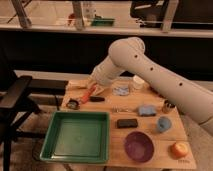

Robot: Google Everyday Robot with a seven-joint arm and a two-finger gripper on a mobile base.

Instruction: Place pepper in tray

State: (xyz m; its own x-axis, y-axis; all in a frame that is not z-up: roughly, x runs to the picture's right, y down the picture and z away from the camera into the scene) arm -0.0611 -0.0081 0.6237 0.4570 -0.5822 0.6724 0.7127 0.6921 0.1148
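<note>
In the camera view, the wooden table (116, 142) has its left edge running just beside the tray (48, 141). The tray sits at the near-left corner, with its near rim close to the table's front edge. Its green floor shows bare. To its right, slightly apart, lie a purple bowl (138, 146) and a black block (127, 123). A dark chair (15, 97) stands off the table's left edge.

The gripper (93, 90) hangs over the far-left part of the table, beyond the tray's far rim, on the white arm (150, 70) that reaches in from the right. I cannot tell whether it is open or closed.

The pepper (88, 94) shows at the gripper's tip as a slim, slanted orange-red streak. It is outside the tray, near a small dark object (74, 104).
</note>
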